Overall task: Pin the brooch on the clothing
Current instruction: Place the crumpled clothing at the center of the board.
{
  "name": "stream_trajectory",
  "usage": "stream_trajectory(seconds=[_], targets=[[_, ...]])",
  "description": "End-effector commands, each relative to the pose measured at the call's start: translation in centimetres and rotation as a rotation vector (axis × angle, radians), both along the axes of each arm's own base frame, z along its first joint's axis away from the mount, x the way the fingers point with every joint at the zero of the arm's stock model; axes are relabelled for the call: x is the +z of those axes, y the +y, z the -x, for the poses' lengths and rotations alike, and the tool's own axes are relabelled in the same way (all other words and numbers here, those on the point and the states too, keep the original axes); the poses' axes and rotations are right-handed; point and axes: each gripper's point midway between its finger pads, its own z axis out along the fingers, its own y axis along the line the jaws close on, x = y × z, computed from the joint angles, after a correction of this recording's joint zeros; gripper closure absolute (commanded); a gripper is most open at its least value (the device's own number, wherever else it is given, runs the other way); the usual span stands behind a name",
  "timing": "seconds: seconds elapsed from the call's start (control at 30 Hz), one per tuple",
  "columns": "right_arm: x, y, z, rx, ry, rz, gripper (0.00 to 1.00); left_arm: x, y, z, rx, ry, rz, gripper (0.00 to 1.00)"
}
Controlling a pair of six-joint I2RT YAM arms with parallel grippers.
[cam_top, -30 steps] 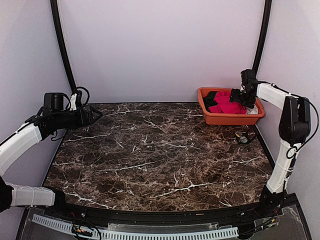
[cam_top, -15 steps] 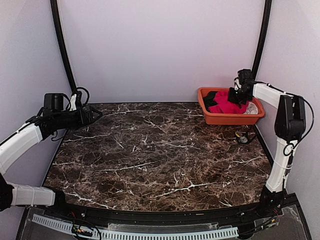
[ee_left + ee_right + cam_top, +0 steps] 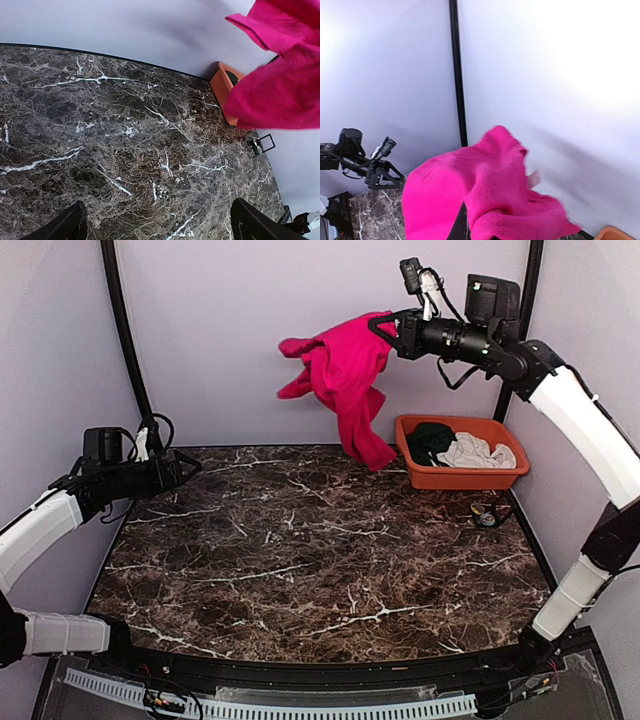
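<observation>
dark marbled table [image 3: 300, 540] is set against pale walls. at the left, the left gripper [image 3: 188, 468] is held above the table's far left corner, jaws spread wide with nothing between them. right of centre, the red t-shirt [image 3: 345, 375], which lay in the orange basket [image 3: 460, 478] a second ago, has been lifted high and hangs bunched from the right gripper [image 3: 385, 328], whose fingers are clamped on a fold of it. a dark green garment [image 3: 432, 438] and a white garment [image 3: 482, 452] are left in the basket. a small dark item [image 3: 488, 515] lies near the basket, too small to be identified. the shirt is judged ready for spreading flat; nothing has been pinned yet
</observation>
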Motion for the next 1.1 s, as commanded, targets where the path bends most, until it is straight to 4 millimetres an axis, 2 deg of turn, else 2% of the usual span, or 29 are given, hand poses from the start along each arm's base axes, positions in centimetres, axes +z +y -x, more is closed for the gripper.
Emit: stream_trajectory(seconds=[0.0, 0.1, 0.17, 0.23, 0.3, 0.37, 0.4, 0.43, 0.5, 0.53, 0.6, 0.7, 0.73, 0.77, 0.8, 0.83, 0.87, 0.9, 0.93, 0.97, 1.0, 1.03, 1.07], targets=[[-0.7, 1.7, 3.4, 0.109, -0.044, 0.0, 1.0, 1.1, 1.0, 0.3, 0.046, -0.057, -0.027, 0.0], [-3.1, 2.3, 4.7, 0.132, -0.023, 0.02, 1.0, 1.7, 1.3, 0.5, 0.061, -0.083, -0.032, 0.0], [-5.6, 1.9, 3.8, 0.079, 0.028, 0.051, 1.0, 1.8, 1.6, 0.5, 0.073, -0.092, -0.036, 0.0], [-10.4, 1.6, 2.7, 0.025, 0.119, 0.132, 1.0, 1.8, 1.8, 0.6, 0.083, -0.092, -0.044, 0.0], [-16.8, 1.2, 1.4, -0.042, 0.244, 0.246, 0.86, 1.7, 2.0, 0.6, 0.091, -0.091, -0.053, 0.0], [-22.5, -0.1, 0.2, -0.148, 0.349, 0.346, 0.86, 1.6, 2.1, 0.6, 0.095, -0.088, -0.057, 0.0], [-24.7, -0.9, -0.3, -0.2, 0.382, 0.382, 0.86, 1.4, 2.1, 0.5, 0.095, -0.082, -0.056, 0.0], [-26.4, -1.8, -0.7, -0.257, 0.407, 0.414, 0.81, 1.3, 2.0, 0.5, 0.093, -0.077, -0.055, 0.0], [-29.0, -3.0, -1.2, -0.333, 0.453, 0.469, 0.6, 1.0, 1.7, 0.3, 0.08, -0.06, -0.045, 0.0], [-29.7, -3.5, -1.4, -0.362, 0.465, 0.492, 0.52, 0.6, 1.5, 0.3, 0.066, -0.047, -0.039, 0.0], [-30.3, -4.1, -1.6, -0.395, 0.476, 0.521, 0.41, 0.1, 0.9, 0.2, 0.038, -0.029, -0.03, 0.0], [-29.7, -5.0, -1.7, -0.439, 0.46, 0.532, 0.28, -0.9, -0.6, -0.1, 0.004, 0.006, -0.052, 0.0], [-29.5, -5.3, -1.6, -0.449, 0.453, 0.535, 0.25, -0.7, -2.1, 0.2, -0.036, 0.015, -0.065, 0.0], [-29.2, -5.5, -1.6, -0.454, 0.443, 0.535, 0.22, -1.4, -3.9, 0.5, -0.081, 0.029, -0.101, 0.0], [-29.1, -5.8, -1.5, -0.461, 0.438, 0.539, 0.19, -1.1, -4.4, 0.4, -0.077, 0.033, -0.139, 0.0], [-29.0, -6.2, -1.4, -0.475, 0.432, 0.541, 0.16, -2.0, -6.5, 1.0, -0.132, 0.051, -0.179, 0.0], [-29.0, -6.8, -1.3, -0.501, 0.43, 0.546, 0.12, -1.7, -7.0, 0.8, -0.127, 0.05, -0.216, 0.0], [-29.1, -7.5, -1.3, -0.534, 0.43, 0.556, 0.07, -2.9, -9.0, 1.5, -0.179, 0.081, -0.247, 0.0], [-29.1, -8.2, -1.2, -0.563, 0.43, 0.562, 0.04, -2.6, -9.8, 1.3, -0.182, 0.074, -0.26, 0.0], [-29.2, -8.8, -1.0, -0.581, 0.434, 0.57, 0.02, -3.5, -11.9, 1.6, -0.228, 0.095, -0.27, 0.0], [-28.8, -9.3, -0.7, -0.591, 0.431, 0.56, 0.02, -4.0, -12.9, 1.6, -0.247, 0.104, -0.276, 0.0], [-28.6, -9.7, -0.4, -0.595, 0.432, 0.551, 0.01, -4.9, -15.1, 1.9, -0.293, 0.122, -0.285, 0.0], [-28.3, -10.0, 0.0, -0.594, 0.431, 0.541, 0.01, -6.7, -16.4, 1.8, -0.314, 0.163, -0.299, 0.0]])
